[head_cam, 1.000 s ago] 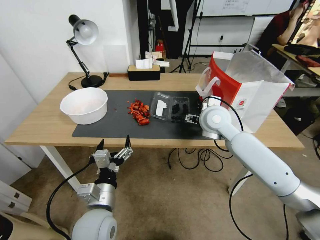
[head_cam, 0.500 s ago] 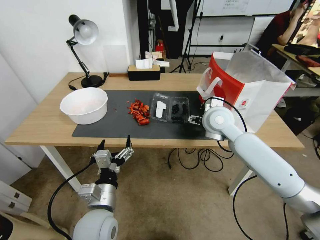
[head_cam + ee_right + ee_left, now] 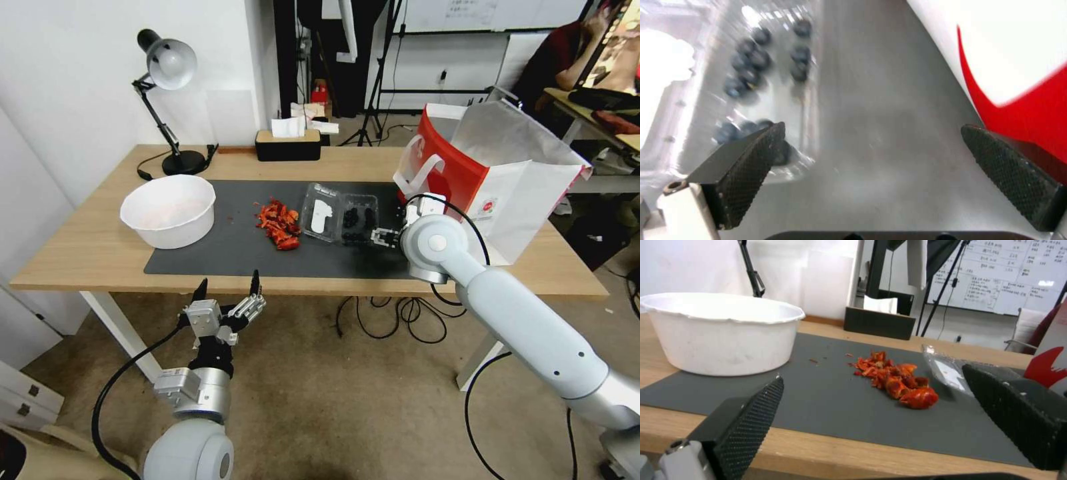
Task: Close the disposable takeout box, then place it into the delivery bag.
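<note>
meanwhile right gripper, jaws apart, beside open takeout box; label unreadable.

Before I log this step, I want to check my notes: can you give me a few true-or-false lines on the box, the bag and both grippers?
1. The takeout box lies open on the dark mat. True.
2. The right gripper is shut on the box. False: it is open, beside the box's berry half.
3. The delivery bag stands open. True.
4. The left gripper holds the white bowl. False: it is open, in front of the table edge, empty.
</note>
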